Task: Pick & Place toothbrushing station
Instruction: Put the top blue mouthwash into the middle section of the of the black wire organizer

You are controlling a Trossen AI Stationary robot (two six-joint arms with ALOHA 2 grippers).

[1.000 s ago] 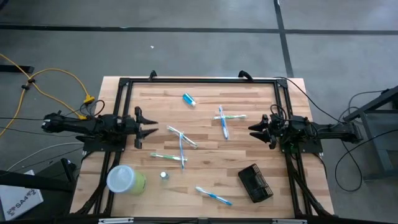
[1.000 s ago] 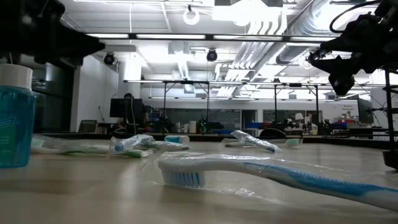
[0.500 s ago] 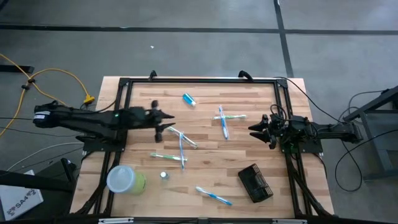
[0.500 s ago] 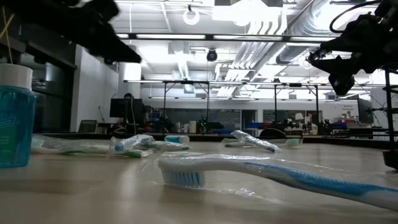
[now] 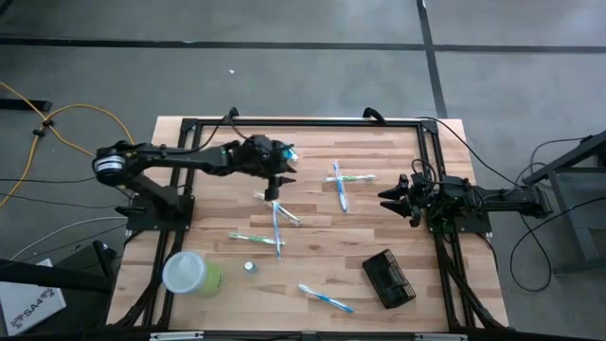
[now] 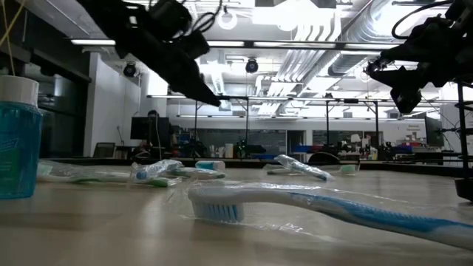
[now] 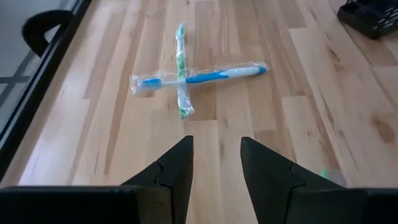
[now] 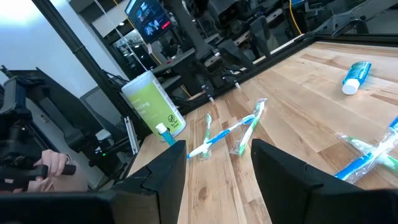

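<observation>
The left tool (image 5: 276,186) hangs released above wrapped toothbrushes (image 5: 276,216) at the desk's (image 5: 312,275) upper middle. The right tool (image 5: 386,197) waits released at the right edge. The black mesh toothbrushing station (image 5: 389,278) sits lower right, untouched.

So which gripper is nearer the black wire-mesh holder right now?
Right. The right gripper waits at the table's right side, just beyond the holder; the left gripper hovers mid-table, farther off.
</observation>
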